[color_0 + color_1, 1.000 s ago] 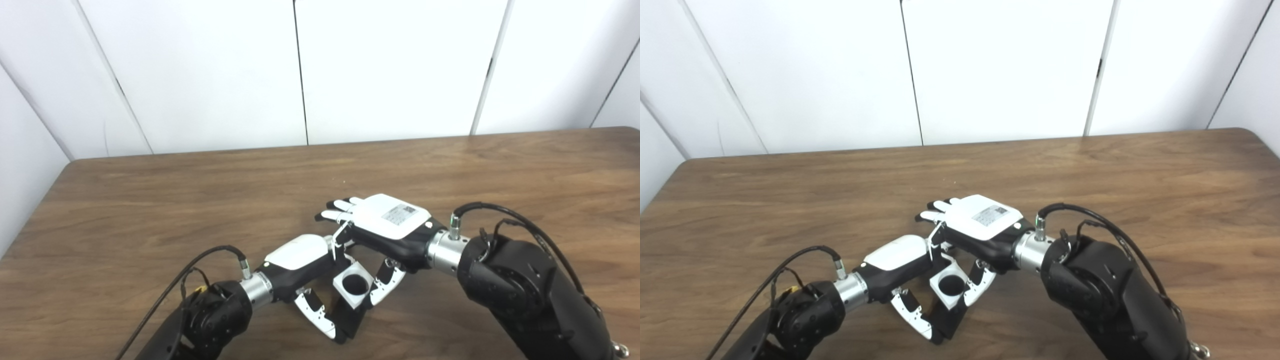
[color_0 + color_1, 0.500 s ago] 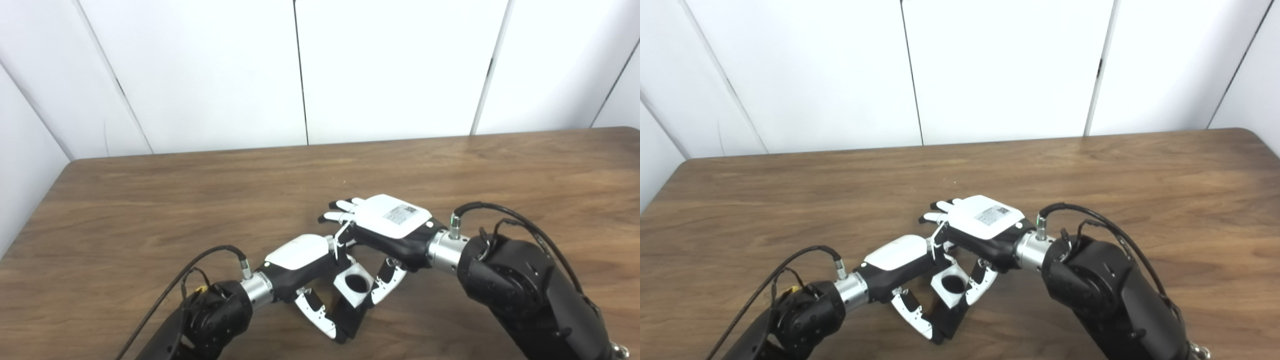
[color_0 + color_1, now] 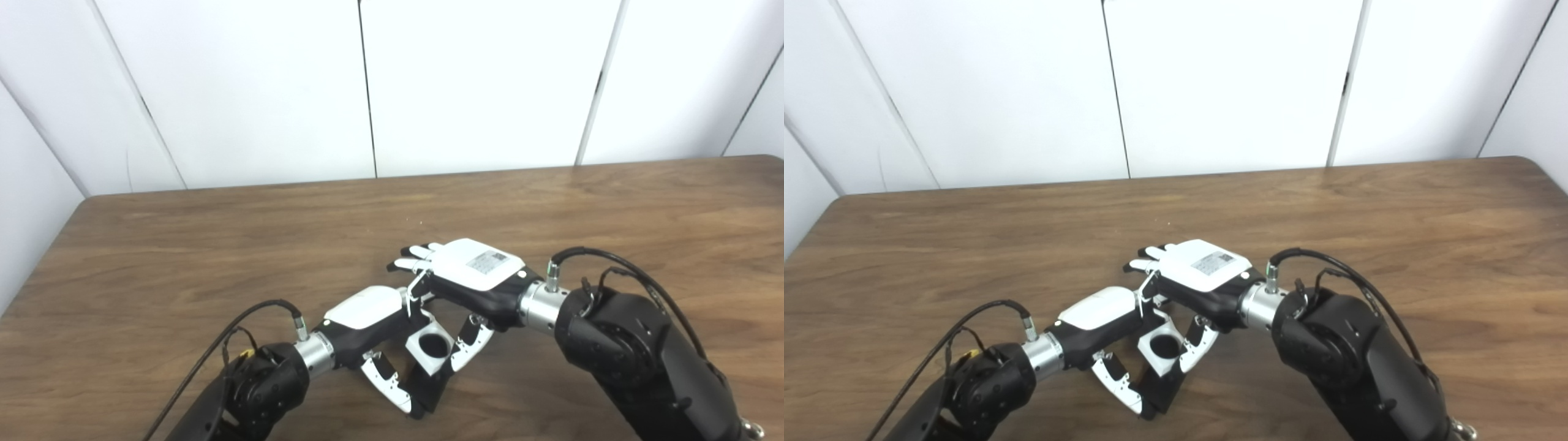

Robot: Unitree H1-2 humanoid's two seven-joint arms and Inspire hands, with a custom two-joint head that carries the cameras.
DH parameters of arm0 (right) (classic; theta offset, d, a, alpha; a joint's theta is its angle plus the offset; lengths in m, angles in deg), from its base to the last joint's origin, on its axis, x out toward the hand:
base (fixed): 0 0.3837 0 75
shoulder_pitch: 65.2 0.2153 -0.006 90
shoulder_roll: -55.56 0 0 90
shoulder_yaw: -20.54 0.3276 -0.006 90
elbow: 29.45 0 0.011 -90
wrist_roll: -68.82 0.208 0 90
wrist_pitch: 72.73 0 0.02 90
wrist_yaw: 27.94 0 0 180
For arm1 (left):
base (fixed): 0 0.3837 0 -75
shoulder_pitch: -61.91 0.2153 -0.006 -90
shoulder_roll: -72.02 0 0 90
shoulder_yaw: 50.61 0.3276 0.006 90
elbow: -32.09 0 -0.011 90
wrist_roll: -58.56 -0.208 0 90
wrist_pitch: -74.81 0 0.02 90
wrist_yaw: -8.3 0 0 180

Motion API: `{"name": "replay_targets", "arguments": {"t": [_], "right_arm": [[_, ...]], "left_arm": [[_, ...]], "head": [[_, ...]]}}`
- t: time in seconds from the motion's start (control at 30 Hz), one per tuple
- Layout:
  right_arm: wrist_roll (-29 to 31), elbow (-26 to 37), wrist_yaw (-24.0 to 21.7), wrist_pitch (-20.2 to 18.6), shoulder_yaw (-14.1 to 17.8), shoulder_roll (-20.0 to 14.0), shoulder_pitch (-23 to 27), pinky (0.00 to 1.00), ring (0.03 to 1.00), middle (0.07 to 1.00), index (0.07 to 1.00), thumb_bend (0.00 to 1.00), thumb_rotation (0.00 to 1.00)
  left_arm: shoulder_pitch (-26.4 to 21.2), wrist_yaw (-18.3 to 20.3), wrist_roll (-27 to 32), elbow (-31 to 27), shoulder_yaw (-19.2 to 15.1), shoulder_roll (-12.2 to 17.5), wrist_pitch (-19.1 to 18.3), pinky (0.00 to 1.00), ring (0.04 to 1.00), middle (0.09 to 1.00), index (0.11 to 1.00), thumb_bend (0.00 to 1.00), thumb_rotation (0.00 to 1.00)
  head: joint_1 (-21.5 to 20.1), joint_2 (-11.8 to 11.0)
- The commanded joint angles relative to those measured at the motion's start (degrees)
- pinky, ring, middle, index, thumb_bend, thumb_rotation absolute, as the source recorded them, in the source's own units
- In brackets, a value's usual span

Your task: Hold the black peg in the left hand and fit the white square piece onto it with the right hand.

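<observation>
left hand (image 3: 367,318) gripping black peg (image 3: 429,386), shaft mostly hidden | right hand (image 3: 474,278) pinching white square piece (image 3: 432,348) sitting atop peg | fingertip contact partly hidden | both hovering over table (image 3: 184,257)

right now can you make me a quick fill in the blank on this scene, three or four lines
1. The table is made of ____.
2. The white square piece has a round ____ in its top face.
3. The black peg is held in the ____ hand.
4. The white piece sits between the two hands, with the right hand on its ____ side in the picture.

Missing words: wood; hole; left; right
</observation>
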Motion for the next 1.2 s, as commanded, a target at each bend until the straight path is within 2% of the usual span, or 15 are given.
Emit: {"name": "replay_targets", "arguments": {"t": [0.0,0.43,0.5,0.57,0.63,0.77,1.17], "right_arm": [[-0.57,0.61,1.38,1.39,0.09,0.61,2.44,1.00,1.000,0.952,0.492,0.52,0.14],[-2.47,2.28,-0.32,1.85,-0.84,0.16,2.09,1.00,1.000,0.936,0.493,0.53,0.14],[-2.36,2.37,-1.04,1.11,-0.42,0.03,2.20,1.00,1.000,0.942,0.634,0.84,0.20],[-2.38,2.41,-1.91,0.39,-0.11,-0.06,2.37,1.00,1.000,0.951,0.691,0.93,0.25],[-2.44,2.45,-2.73,-0.26,0.30,-0.17,2.56,1.00,1.000,0.962,0.728,0.98,0.31],[-2.22,3.05,-5.05,-2.18,1.15,-0.19,3.22,1.00,1.000,0.983,0.771,1.00,0.36],[1.05,4.97,-5.60,-4.26,4.31,-0.22,4.11,1.00,1.000,0.989,0.783,1.00,0.38]], "left_arm": [[-1.06,0.84,-2.33,0.81,0.70,0.28,-0.66,1.00,1.000,1.000,0.571,0.92,0.27],[-1.56,0.21,-2.97,1.44,0.84,-0.18,-0.50,1.00,1.000,1.000,0.562,0.92,0.28],[-1.56,0.33,-2.88,1.48,0.82,-0.30,-0.65,1.00,1.000,1.000,0.566,0.92,0.28],[-1.51,0.34,-2.73,1.54,0.72,-0.38,-0.65,1.00,1.000,1.000,0.568,0.92,0.28],[-1.41,0.23,-2.56,1.61,0.60,-0.39,-0.49,1.00,1.000,0.998,0.566,0.92,0.28],[-1.22,0.14,-2.36,1.79,0.45,-0.27,-0.23,1.00,1.000,0.987,0.562,0.93,0.28],[-0.92,0.26,-2.24,3.04,-0.09,-0.25,-1.00,1.00,1.000,1.000,0.548,0.92,0.26]], "head": [[0.03,0.05],[0.01,-0.12],[0.21,-0.13],[0.12,-0.18],[0.09,-0.22],[0.09,-0.22],[-0.23,-0.26]]}}
